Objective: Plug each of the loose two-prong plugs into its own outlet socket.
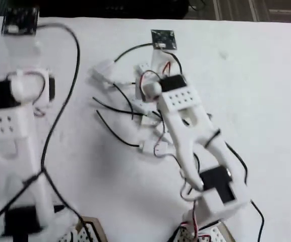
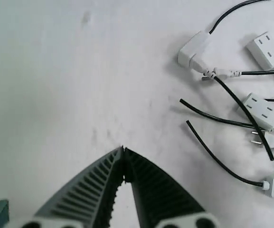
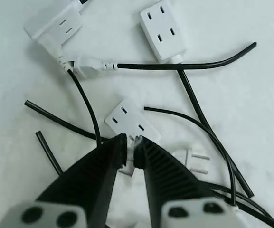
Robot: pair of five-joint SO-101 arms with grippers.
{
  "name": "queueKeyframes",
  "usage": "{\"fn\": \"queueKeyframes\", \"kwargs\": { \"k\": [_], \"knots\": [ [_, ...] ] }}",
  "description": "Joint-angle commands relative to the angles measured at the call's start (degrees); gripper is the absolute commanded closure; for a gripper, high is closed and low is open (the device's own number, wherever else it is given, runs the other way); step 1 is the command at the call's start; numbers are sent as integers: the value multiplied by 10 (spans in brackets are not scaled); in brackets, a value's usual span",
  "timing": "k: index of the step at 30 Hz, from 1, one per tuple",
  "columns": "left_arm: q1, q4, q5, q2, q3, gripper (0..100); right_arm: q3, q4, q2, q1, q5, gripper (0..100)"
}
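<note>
Right hand (image 3: 131, 142) sits over a white socket (image 3: 127, 116) among black cords (image 3: 184, 65).

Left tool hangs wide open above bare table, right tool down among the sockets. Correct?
No: the left tool is shut, tips touching, per the left wrist view. It does hang above bare table, with the right tool down among the sockets.

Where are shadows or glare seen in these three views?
Left wrist view: faint, soft shadows beside the black cords. Right wrist view: a soft shadow beside an outlet socket. High view: even light, no glare spot on the table.
</note>
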State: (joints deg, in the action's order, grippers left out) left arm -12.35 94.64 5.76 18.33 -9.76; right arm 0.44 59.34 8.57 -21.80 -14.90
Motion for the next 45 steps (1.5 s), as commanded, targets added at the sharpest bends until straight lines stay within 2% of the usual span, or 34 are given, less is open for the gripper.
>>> {"fn": "queueKeyframes", "kwargs": {
  "k": [1,5,10,15,19,23,27,39,45],
  "knots": [
    [-19,-95,1,142,220,977,-89,5,58,-6,-6,959],
    [-20,-169,4,233,389,977,-165,20,129,-4,-6,951],
    [-20,-272,22,310,581,976,-280,77,216,-5,-25,810],
    [-19,-335,67,351,687,976,-409,119,308,-2,-53,772],
    [-17,-358,85,361,731,976,-509,126,385,-7,-56,772],
    [-17,-406,86,362,776,976,-600,129,458,-5,-98,772],
    [-16,-415,87,363,789,976,-670,130,517,-5,-125,772],
    [-16,-414,108,363,792,976,-727,164,577,2,-193,773],
    [-16,-414,108,362,792,976,-727,173,572,-7,-198,773]
  ]
}}
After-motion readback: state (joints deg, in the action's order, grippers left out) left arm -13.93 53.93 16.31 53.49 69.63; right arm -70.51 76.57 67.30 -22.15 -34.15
